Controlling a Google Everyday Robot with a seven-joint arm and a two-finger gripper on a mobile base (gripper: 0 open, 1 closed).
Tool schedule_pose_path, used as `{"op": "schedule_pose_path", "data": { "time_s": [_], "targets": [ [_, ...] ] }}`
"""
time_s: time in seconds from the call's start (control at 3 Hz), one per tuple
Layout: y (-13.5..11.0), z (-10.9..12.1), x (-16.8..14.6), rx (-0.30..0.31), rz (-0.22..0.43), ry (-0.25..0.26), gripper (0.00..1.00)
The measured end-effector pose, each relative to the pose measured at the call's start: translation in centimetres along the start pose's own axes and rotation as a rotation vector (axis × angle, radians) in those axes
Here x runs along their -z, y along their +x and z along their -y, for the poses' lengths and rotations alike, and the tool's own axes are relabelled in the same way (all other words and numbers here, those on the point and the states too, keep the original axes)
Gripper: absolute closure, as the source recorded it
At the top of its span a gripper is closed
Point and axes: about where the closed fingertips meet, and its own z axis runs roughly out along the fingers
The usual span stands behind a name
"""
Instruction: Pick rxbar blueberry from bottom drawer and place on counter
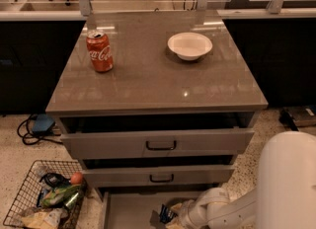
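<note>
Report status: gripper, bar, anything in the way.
Gripper down in bottom drawer, at rxbar blueberry; hold unconfirmed. Bar not yet on counter. Cola can and white bowl on counter, set apart.

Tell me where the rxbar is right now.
The rxbar is at the bottom centre of the camera view, inside the open bottom drawer, right beside the tool on the drawer's right side.

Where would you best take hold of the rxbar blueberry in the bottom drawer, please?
Probably across its short width, from above: the rxbar blueberry is a thin, flat bar, so its sides offer little. The gripper is already right beside it.
</note>
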Motion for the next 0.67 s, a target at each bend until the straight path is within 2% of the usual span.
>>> {"op": "schedule_pose_path", "data": {
  "time_s": [0.33,0.67],
  "targets": [
    [-0.8,-0.2,3.1,0.019,0.026,0.018,1.00],
    [-2.4,-0.8,4.5,0.057,0.029,0.015,1.00]
  ]
}}
